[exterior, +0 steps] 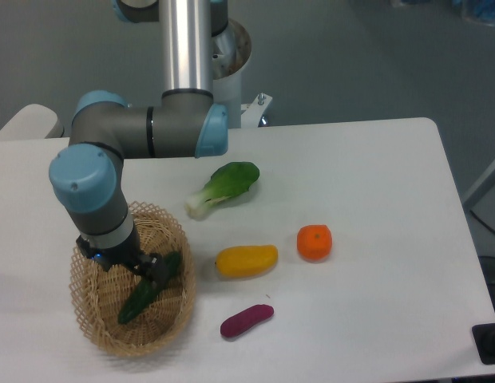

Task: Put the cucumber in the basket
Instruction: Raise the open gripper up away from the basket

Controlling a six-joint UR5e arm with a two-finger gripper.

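The gripper [154, 270] sits low inside the basket [174, 239], and the arm's wrist covers most of it; only dark finger parts show against the cucumber [144, 297]. They appear to touch the cucumber's upper half, but whether the claw is spread or pinching it cannot be told from this view. The cucumber lies tilted within the basket, its lower end near the basket floor toward the front, its upper end pointing to the right rim. The arm hides the basket's back-left rim.

The basket stands at the table's [375, 167] front-left corner, its front rim close to the front edge. Just right of it lie the yellow vegetable [246, 261] and, nearer the front edge, the purple vegetable [247, 321]. The orange fruit [314, 242] sits right of the yellow one, and the bok choy [224, 187] lies toward the table's middle. The table's right third is bare white surface. A dark object [490, 343] is cut off at the front-right corner.
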